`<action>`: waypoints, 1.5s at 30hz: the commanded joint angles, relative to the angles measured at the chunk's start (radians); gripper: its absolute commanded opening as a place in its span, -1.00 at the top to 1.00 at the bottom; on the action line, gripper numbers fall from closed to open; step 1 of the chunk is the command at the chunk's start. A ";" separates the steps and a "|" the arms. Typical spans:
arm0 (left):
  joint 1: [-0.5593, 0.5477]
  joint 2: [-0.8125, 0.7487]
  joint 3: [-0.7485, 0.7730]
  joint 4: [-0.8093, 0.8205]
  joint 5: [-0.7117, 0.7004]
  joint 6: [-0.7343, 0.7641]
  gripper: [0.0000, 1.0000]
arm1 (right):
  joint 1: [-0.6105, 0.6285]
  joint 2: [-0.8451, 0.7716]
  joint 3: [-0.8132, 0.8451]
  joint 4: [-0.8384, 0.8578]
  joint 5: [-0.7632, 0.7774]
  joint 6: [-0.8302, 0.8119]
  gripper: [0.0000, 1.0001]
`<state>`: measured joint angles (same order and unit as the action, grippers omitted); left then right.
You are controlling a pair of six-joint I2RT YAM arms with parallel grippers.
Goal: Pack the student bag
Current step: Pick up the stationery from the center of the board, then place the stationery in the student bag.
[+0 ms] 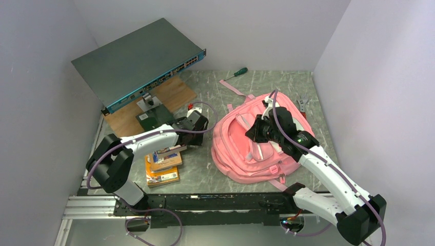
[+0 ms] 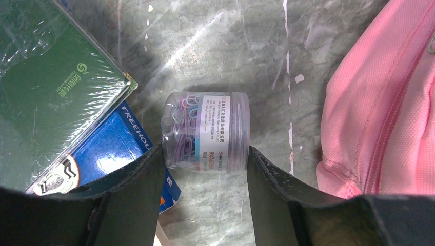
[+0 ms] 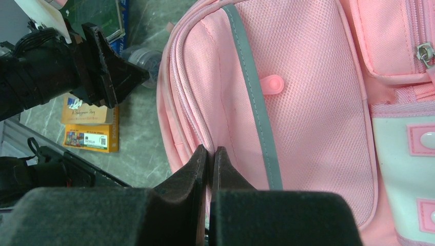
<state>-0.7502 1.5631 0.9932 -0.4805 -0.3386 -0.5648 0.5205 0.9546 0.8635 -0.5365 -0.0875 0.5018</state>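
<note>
Pinching bag [image 3: 308,102] seam shut in right claw [image 3: 210,151]: soft, floppy, best held by seams. At its 9 o'clock, left claw [image 2: 205,151] brackets clip jar [image 2: 205,125]; grip unclear.

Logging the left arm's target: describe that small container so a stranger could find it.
Left of the pink fabric backpack, on the grey marbled table, a clear plastic tub lies sideways, straddled by the left gripper. Unlike the flat books beside it, it holds coloured paper clips.
</note>
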 commanded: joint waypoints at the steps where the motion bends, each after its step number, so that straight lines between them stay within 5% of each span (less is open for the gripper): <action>1: 0.004 -0.025 0.030 -0.004 0.025 0.005 0.19 | -0.002 -0.006 0.029 0.046 -0.006 0.011 1.00; 14: 0.047 -0.273 0.051 0.019 0.281 -0.039 0.33 | -0.002 -0.001 0.032 0.050 -0.011 0.015 1.00; 21: 0.110 -0.352 -0.074 0.310 0.685 -0.235 0.37 | -0.002 -0.007 0.025 0.057 -0.017 0.023 1.00; 29: 0.104 -0.259 -0.156 0.740 0.904 -0.479 0.36 | -0.002 -0.019 0.019 0.070 -0.029 0.035 1.00; 45: -0.032 0.070 -0.051 0.890 0.772 -0.593 0.45 | -0.002 -0.044 0.012 0.074 -0.036 0.044 1.00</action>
<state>-0.7700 1.6115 0.8875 0.3145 0.4938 -1.1263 0.5205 0.9504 0.8570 -0.5251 -0.1059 0.5182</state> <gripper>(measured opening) 0.583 0.034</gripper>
